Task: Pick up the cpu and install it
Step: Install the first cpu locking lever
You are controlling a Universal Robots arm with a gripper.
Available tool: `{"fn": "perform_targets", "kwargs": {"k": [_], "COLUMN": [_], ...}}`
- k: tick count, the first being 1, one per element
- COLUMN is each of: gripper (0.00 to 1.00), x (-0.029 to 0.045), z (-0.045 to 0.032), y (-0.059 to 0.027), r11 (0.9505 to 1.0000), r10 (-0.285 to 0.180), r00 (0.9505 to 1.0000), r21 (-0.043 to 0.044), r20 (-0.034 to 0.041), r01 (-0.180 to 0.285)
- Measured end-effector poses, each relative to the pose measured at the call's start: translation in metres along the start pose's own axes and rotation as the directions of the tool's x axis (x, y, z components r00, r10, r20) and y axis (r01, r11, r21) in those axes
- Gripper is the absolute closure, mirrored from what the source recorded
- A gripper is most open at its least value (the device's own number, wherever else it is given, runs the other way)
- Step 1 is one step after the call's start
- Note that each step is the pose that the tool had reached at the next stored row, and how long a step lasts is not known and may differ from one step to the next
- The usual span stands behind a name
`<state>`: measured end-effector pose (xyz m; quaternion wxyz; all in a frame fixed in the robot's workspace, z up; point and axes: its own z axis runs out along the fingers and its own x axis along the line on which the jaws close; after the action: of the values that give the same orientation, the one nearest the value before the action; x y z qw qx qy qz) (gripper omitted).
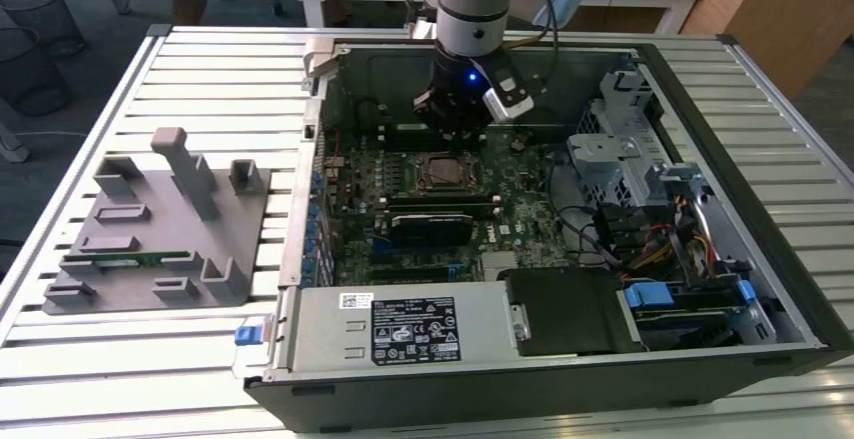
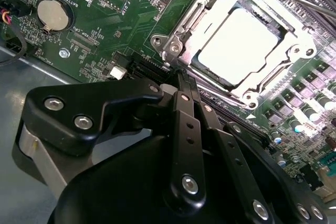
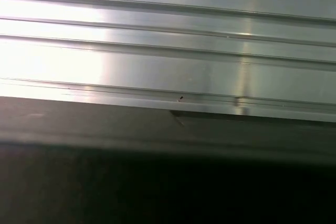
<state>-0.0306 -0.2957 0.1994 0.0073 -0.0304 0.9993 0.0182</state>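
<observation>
The cpu (image 2: 239, 45), a shiny silver square, lies flat inside the metal socket frame (image 2: 181, 40) on the green motherboard. In the exterior view the cpu (image 1: 446, 171) sits in the middle of the board inside the open computer case. My gripper (image 1: 454, 131) hangs just above the board, a little behind the socket. In the second wrist view my gripper (image 2: 178, 74) has its black fingers (image 2: 184, 114) pressed together, their tip next to the socket's corner. Nothing shows between them.
A grey fixture block (image 1: 154, 229) with a green memory stick (image 1: 134, 257) lies on the ribbed metal table (image 3: 168, 51) at the exterior view's left. The case holds a power supply (image 1: 400, 329), a drive cage (image 1: 614, 149) and cables (image 1: 641, 239). A coin battery (image 2: 52, 14) sits on the board.
</observation>
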Motion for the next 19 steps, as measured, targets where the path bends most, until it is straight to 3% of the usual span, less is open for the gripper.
{"fn": "perform_targets", "kwargs": {"k": [10,14,19], "gripper": [0.89,0.89,0.89], "x": [0.0,-0.0001,-0.0002], "z": [-0.0013,0.0001,0.002], "y": [-0.0002,-0.0004,-0.0006], "r11": [1.0,0.9999,0.9996], "r10": [0.0,0.0,0.0], "r00": [1.0,1.0,1.0], "r21": [0.0028,0.0111,0.0277], "r20": [-0.0003,-0.0007,-0.0018], "r01": [0.0,0.0,0.0]}}
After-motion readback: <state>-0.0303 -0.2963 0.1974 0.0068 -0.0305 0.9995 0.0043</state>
